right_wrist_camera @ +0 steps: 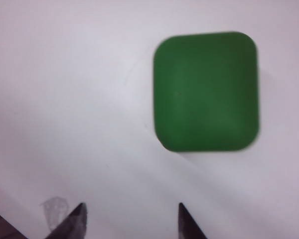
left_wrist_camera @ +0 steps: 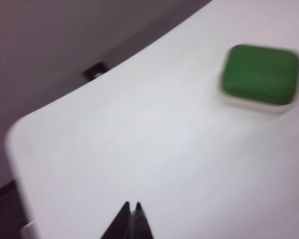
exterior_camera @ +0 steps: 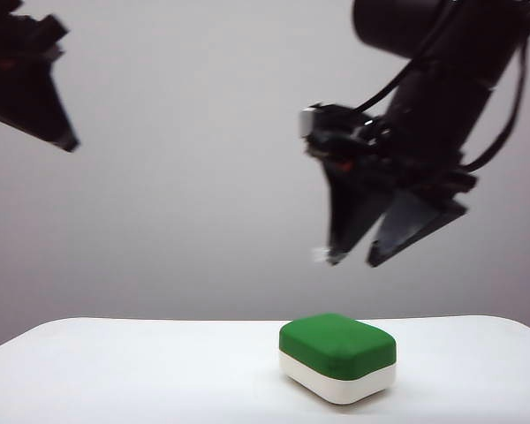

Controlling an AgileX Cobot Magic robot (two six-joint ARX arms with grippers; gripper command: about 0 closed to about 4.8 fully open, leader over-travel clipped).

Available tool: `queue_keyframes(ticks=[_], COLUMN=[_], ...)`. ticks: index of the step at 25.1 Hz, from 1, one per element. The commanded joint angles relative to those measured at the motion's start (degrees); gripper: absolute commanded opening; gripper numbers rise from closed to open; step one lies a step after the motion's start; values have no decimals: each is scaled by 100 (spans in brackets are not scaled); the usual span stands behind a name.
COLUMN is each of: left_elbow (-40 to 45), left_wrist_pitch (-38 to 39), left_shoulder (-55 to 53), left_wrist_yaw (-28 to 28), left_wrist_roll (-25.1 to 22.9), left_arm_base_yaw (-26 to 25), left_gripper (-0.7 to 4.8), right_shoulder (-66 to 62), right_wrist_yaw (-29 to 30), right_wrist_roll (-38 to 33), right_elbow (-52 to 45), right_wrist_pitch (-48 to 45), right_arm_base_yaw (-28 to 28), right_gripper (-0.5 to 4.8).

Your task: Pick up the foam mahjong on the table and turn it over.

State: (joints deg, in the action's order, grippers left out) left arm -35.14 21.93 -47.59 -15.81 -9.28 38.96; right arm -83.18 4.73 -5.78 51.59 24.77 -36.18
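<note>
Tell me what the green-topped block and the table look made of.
Foam mahjong: looks like soft matte foam, with rounded corners, no shine, green layer over white. Table: smooth white hard surface, likely laminate or plastic; faint sheen, rounded corner.

No words, numbers or signs to read anywhere. Foam mahjong (exterior_camera: 337,356) lies green side up, plain, no writing showing.

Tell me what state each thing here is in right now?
Chunky green-and-white foam mahjong block: lying flat on the table, green side up, untouched.
White smooth table: bearing only the block.
Right gripper: fingers open, raised above the block, empty.
Left gripper: fingers shut, raised aside, empty.
</note>
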Motion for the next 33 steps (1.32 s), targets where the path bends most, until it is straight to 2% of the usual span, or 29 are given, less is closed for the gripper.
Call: queue_keyframes(ticks=[1, 3, 4, 5, 8, 11, 12, 13, 16, 18, 21, 29, 30, 33], left_elbow=[-31, -28, -28, -28, -28, 13, 42, 44, 87, 184, 354, 791, 892, 1086], left_wrist_pitch=[260, 291, 249, 232, 306, 337, 330, 332, 227, 55, -173, -592, -667, -892], left_shoulder=[407, 732, 1010, 1169, 1497, 1670, 1718, 1740, 1770, 1838, 2000, 2376, 2415, 2446], left_wrist_yaw=[157, 616, 1102, 1390, 2247, 2632, 2470, 2326, 2212, 2061, 2083, 2124, 2151, 2374], left_wrist_roll=[-83, -81, -59, 28, 138, 256, 269, 293, 393, 393, 424, 586, 822, 1019], left_arm_base_yaw=[-704, -1370, -2006, -2400, -3342, -3950, -3991, -3915, -3598, -3517, -3515, -3512, -3510, -3510], left_gripper=[-5, -5, -5, -5, -5, -5, -5, -5, -5, -5, -5, -5, -5, -5], right_shoulder=[387, 619, 863, 1016, 1423, 1878, 2179, 2433, 3045, 3368, 3974, 5342, 5628, 6085], right_wrist_yaw=[-37, -37, -33, -35, -39, -55, -111, -216, -859, -1056, -1226, -2166, -2144, -1937], right_wrist_roll=[-72, -164, -221, -278, -494, -634, -656, -667, -667, -667, -758, -704, -638, -616], right_elbow=[-166, -310, -472, -566, -817, -1139, -1357, -1556, -1930, -2116, -2409, -3051, -3263, -3552], right_wrist_pitch=[22, -7, -103, -157, -369, -723, -981, -1204, -1381, -1486, -1631, -1945, -2225, -2393], right_arm_base_yaw=[136, 249, 363, 420, 494, 496, 494, 494, 496, 498, 520, 907, 1095, 1453], right_gripper=[220, 171, 120, 102, 62, 48, 36, -2, -3, -3, -3, -3, -3, -3])
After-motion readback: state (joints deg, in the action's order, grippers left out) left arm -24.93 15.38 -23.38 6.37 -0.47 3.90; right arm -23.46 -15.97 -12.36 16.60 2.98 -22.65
